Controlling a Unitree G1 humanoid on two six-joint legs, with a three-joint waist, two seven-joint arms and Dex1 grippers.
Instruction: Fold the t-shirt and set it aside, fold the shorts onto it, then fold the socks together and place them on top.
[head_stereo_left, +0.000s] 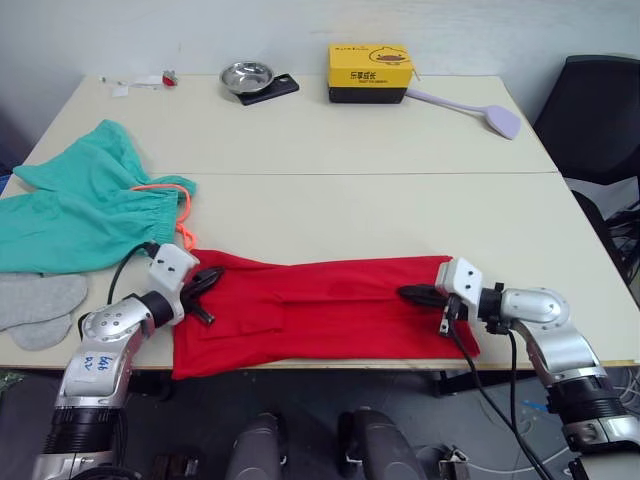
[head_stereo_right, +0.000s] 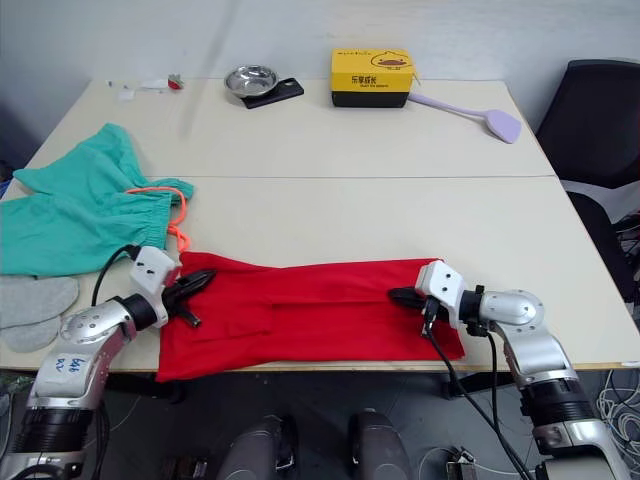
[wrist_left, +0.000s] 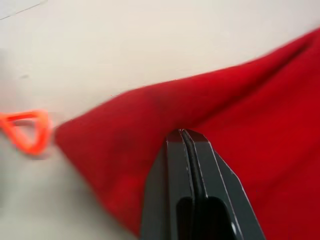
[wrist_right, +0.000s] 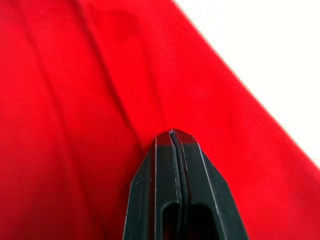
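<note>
Bright red cloth t-shirt (head_stereo_left: 320, 310) lies folded into a long band along the near edge of the cream table (head_stereo_left: 400, 200). Left gripper (head_stereo_left: 207, 283) rests on the shirt's left end, its two black fingers pressed together; right gripper (head_stereo_left: 415, 294) rests on the right end, fingers likewise closed, neither visibly pinching cloth. Teal-green cloth shorts (head_stereo_left: 80, 215) with an orange drawstring (head_stereo_left: 180, 205) lie just beyond the shirt's left end; two flat light-grey fabric socks (head_stereo_left: 35, 305) lie left of the shirt.
</note>
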